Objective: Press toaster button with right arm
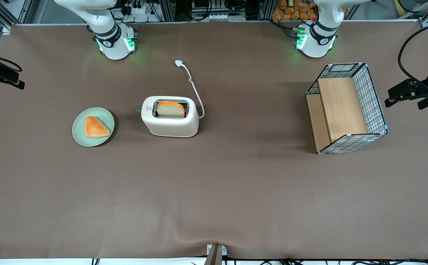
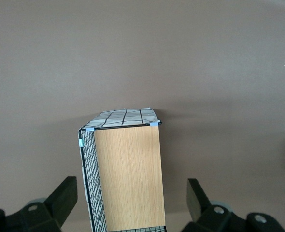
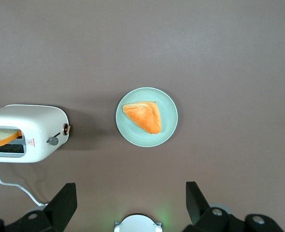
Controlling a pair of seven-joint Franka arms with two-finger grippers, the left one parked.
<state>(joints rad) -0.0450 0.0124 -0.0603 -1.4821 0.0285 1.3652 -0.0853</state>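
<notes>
The cream-white toaster (image 1: 169,125) (image 3: 34,121) stands mid-table with a bread slice (image 1: 170,109) in its slot. The toaster button (image 3: 52,140) is a small grey lever knob on the short end that faces the green plate, beside a round brownish dial (image 3: 66,128). In the front view the button (image 1: 139,109) barely shows. The right arm's gripper (image 3: 130,193) (image 1: 4,75) hangs high above the table at the working arm's end, well away from the toaster. Its fingers are wide apart and hold nothing.
A green plate (image 1: 79,132) (image 3: 167,133) with an orange pastry sits beside the toaster's button end. The white cord and plug (image 1: 179,63) trail from the toaster toward the arm bases. A wire-and-wood basket (image 1: 346,108) stands toward the parked arm's end.
</notes>
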